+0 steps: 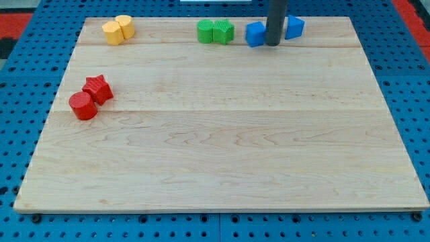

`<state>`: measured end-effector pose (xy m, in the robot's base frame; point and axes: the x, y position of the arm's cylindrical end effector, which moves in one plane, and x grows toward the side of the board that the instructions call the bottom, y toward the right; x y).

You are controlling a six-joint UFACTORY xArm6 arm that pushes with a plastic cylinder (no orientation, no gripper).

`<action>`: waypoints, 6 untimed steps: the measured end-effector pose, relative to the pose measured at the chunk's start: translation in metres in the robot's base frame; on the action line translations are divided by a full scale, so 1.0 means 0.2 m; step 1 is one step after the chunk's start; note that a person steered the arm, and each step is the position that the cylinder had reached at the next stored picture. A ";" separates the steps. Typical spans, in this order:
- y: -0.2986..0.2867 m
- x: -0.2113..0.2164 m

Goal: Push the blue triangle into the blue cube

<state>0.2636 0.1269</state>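
Note:
Two blue blocks sit near the view's top edge of the wooden board (pixel 222 134). One blue block (pixel 254 33) lies just left of my rod; it looks like the cube. The other blue block (pixel 294 26) lies just right of the rod and looks like the triangle. My tip (pixel 272 44) stands between the two, touching or nearly touching the left one. The rod comes down from the view's top.
Two green blocks (pixel 216 31) sit side by side left of the blue ones. Two yellow blocks (pixel 118 29) sit at the top left. A red star (pixel 98 88) and a red cylinder (pixel 82 106) touch at the left side.

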 end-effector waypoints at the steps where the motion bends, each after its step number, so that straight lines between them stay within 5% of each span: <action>1: 0.17 0.21; 2: 0.55 0.08; 3: 0.60 -0.35; 5: 0.07 -0.16; 6: 0.27 -0.30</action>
